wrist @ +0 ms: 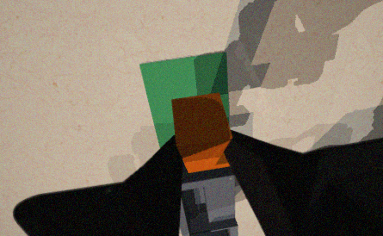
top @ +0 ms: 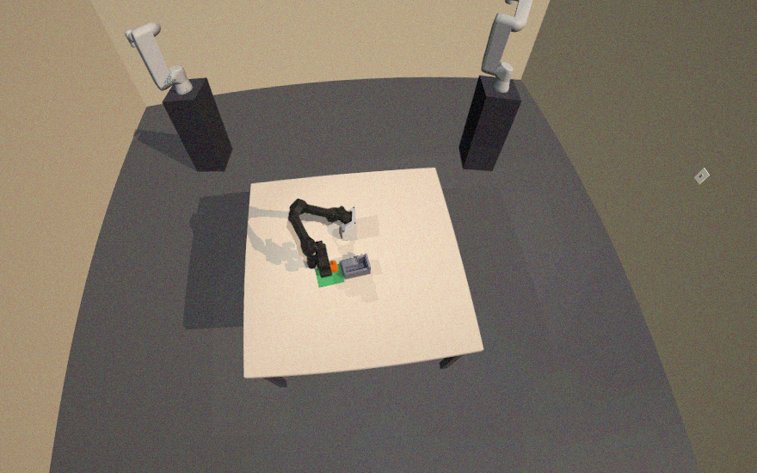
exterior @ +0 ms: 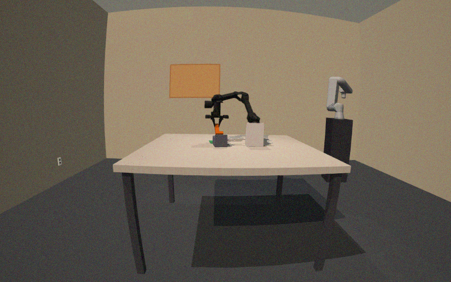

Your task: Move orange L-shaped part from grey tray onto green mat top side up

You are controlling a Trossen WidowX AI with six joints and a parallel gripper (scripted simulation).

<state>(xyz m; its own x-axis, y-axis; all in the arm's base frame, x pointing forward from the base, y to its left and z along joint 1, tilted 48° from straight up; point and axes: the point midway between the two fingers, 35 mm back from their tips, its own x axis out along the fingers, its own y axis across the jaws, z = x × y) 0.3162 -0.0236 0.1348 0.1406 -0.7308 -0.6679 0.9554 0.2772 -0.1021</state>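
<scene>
My gripper (wrist: 199,137) is shut on the orange L-shaped part (wrist: 201,129), which hangs from the fingers with its L end down. In the exterior view the part (exterior: 218,129) hangs beyond the grey tray (exterior: 220,140), its lower end right at the tray's top edge. In the top view the part (top: 334,265) is between the tray (top: 355,267) and the green mat (top: 329,278), over the mat's edge. In the wrist view the green mat (wrist: 184,90) lies below and ahead of the part, and the tray (wrist: 207,202) shows between the fingers, behind the part. The tray's pocket is empty.
The arm's white base block (exterior: 254,134) stands on the table behind the tray. Two idle white arms on dark pedestals (top: 196,123) (top: 490,120) stand beyond the table. The table edges are far from the work area.
</scene>
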